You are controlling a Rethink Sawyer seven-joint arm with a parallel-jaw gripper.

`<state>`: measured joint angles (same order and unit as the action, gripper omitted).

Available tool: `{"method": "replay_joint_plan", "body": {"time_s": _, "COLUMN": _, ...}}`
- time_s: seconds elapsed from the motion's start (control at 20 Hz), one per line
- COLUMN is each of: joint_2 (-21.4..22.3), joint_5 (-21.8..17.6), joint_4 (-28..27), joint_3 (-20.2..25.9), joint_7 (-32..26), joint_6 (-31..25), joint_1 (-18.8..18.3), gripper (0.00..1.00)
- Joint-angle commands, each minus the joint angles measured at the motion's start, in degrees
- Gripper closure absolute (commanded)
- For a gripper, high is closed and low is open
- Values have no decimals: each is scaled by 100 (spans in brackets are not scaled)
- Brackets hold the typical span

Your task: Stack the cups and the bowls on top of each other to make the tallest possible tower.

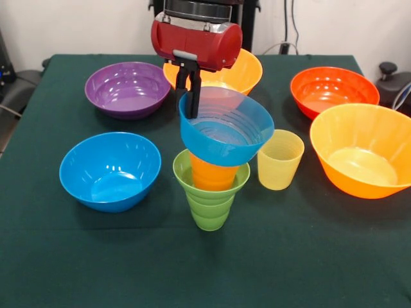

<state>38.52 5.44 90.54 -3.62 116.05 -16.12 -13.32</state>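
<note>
The tower stands mid-table. Its lowest piece is the green ribbed cup [208, 210], with its rim flaring out at the top. The orange cup [212, 175] sits inside that cup. My gripper [188, 102] is shut on the far-left rim of the small translucent blue bowl [225, 131]. It holds the bowl tilted directly over the orange cup, and the bowl's base is at the cup's top. The pale yellow cup [280, 159] stands upright just to the right of the tower.
A medium blue bowl [109, 170] sits to the tower's left and a purple bowl [127, 88] behind it. One big orange bowl [247, 70] is behind the gripper. A red-orange bowl [332, 91] and another big orange bowl [363, 151] are on the right. All rest on the green cloth [77, 256].
</note>
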Motion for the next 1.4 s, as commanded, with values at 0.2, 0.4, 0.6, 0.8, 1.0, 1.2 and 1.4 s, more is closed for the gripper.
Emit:
{"method": "replay_joint_plan", "body": {"time_s": 0.2, "joint_2": -18, "joint_5": -97, "joint_4": 515, "joint_3": 501, "joint_7": 631, "joint_6": 261, "joint_1": -9, "gripper": 100}}
{"method": "replay_joint_plan", "body": {"time_s": 0.4, "joint_2": -25, "joint_5": -86, "joint_4": 514, "joint_3": 517, "joint_7": 631, "joint_6": 256, "joint_1": -13, "gripper": 100}}
{"method": "replay_joint_plan", "body": {"time_s": 0.6, "joint_2": -25, "joint_5": -72, "joint_4": 533, "joint_3": 513, "joint_7": 652, "joint_6": 261, "joint_1": 1, "gripper": 100}}
{"method": "replay_joint_plan", "body": {"time_s": 0.8, "joint_2": 3, "joint_5": -81, "joint_4": 595, "joint_3": 570, "joint_7": 610, "joint_6": 258, "joint_1": -61, "gripper": 100}}
{"method": "replay_joint_plan", "body": {"time_s": 1.0, "joint_2": 50, "joint_5": -128, "joint_4": 707, "joint_3": 705, "joint_7": 540, "joint_6": 352, "joint_1": -192, "gripper": 100}}
{"method": "replay_joint_plan", "body": {"time_s": 1.2, "joint_2": 96, "joint_5": -182, "joint_4": 823, "joint_3": 875, "joint_7": 459, "joint_6": 454, "joint_1": -347, "gripper": 100}}
{"method": "replay_joint_plan", "body": {"time_s": 1.4, "joint_2": 144, "joint_5": -233, "joint_4": 950, "joint_3": 1072, "joint_7": 390, "joint_6": 558, "joint_1": -526, "gripper": 100}}
